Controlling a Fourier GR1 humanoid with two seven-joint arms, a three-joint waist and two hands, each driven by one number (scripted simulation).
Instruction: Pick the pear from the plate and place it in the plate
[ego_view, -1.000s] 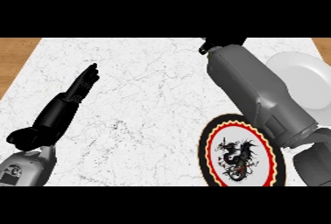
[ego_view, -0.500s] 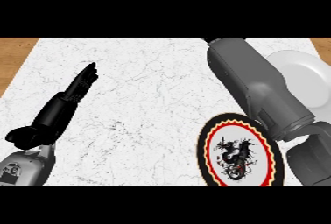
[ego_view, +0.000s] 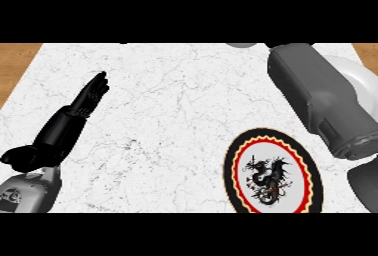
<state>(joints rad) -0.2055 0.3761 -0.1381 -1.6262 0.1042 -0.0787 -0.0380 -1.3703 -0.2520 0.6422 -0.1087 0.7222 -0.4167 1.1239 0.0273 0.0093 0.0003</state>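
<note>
- A white marble counter (ego_view: 170, 100) fills the head view, with strips of brown wood (ego_view: 15, 60) showing past its far left and far right corners.
- The landmark is the dragon plate (ego_view: 273, 172), a round plate with a black rim, a red and yellow zigzag ring and a dark dragon figure on its white centre.
- The dragon plate's face carries no fruit.
- The left hand (ego_view: 70, 120) lies well to the left of the dragon plate, fingers straight and together, holding nothing, pointing away over the marble.
- The right forearm (ego_view: 321, 100) stretches up beyond the dragon plate on its far right side, its hand end passing out of the picture's top.
- The right hand itself does not show, so its fingers cannot be judged.
- A plain white plate (ego_view: 358, 75) sits beyond the dragon plate, mostly covered by the right forearm.
- The pear is nowhere visible; its place cannot be told.
</note>
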